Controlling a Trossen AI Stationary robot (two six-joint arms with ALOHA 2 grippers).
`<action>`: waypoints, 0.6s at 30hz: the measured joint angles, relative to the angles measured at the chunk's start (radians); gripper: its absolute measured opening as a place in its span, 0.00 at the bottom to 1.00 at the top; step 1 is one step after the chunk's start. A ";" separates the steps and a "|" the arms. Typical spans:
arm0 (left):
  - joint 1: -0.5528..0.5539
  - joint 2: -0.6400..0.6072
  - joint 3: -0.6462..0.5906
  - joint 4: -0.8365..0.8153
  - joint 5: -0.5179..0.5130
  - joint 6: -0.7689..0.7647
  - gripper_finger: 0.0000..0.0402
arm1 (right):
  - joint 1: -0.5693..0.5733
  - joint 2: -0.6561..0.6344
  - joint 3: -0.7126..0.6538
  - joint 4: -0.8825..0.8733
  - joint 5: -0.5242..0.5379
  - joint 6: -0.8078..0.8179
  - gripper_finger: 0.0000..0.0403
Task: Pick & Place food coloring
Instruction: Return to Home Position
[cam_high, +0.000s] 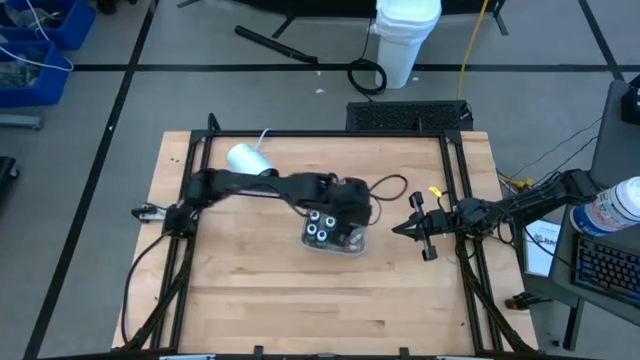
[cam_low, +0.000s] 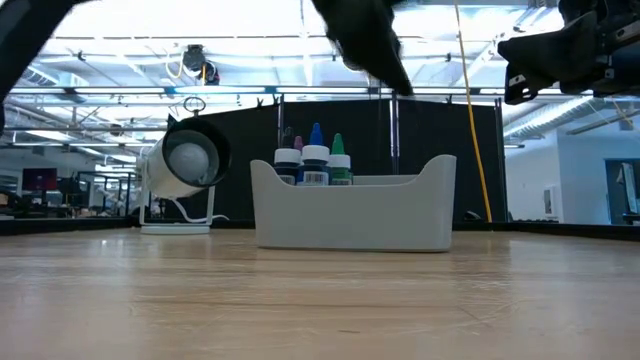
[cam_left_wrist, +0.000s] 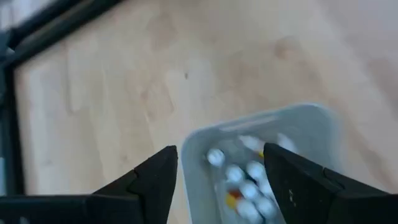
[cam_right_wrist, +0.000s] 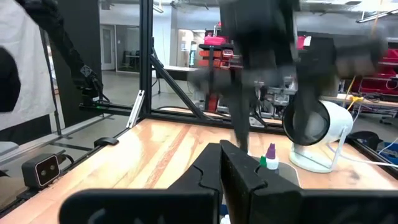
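Two dark fingers of the left end effector (cam_left_wrist: 219, 155) fill the near edge of the left wrist view. They are spread wide apart with nothing between them, and below the gap lies the gray bin (cam_left_wrist: 261, 115) with the food coloring bottles (cam_left_wrist: 249, 180) inside, mostly seen as white round caps, with a touch of red and yellow among them.

From above, the left arm reaches in from the table's left side, and its end effector (cam_high: 345, 205) hangs over the bin (cam_high: 352, 243), which sits near the middle of the wooden table (cam_high: 300, 300). The larger bottles (cam_high: 320, 230) cluster at the bin's left end. From table height they (cam_low: 315, 165) stand upright there, and white, blue, green and pink tops show above the wall of the bin (cam_low: 350, 215). None of them is visible on the bare table outside the bin.

The right end effector (cam_high: 405, 228) is raised off the table, well apart from the bin on its right side, and points toward it. Its fingers (cam_right_wrist: 233, 165) are pressed together and hold nothing. Past them, the right wrist view shows a purple and a green bottle tip (cam_right_wrist: 267, 158).

A white-and-grey cylinder on a stand (cam_high: 245, 157) rests toward the table's far left, apart from the bin, with a cord trailing from it.
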 joint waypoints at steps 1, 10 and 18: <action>-0.007 -0.036 0.000 -0.027 0.002 -0.002 0.60 | 0.000 0.000 0.000 0.000 0.000 0.000 0.00; -0.095 -0.354 -0.050 -0.386 0.121 -0.123 0.36 | 0.006 0.000 0.000 -0.025 -0.010 0.003 0.00; -0.209 -0.769 -0.563 -0.165 0.171 -0.266 0.04 | 0.028 0.000 0.000 -0.030 -0.058 0.002 0.00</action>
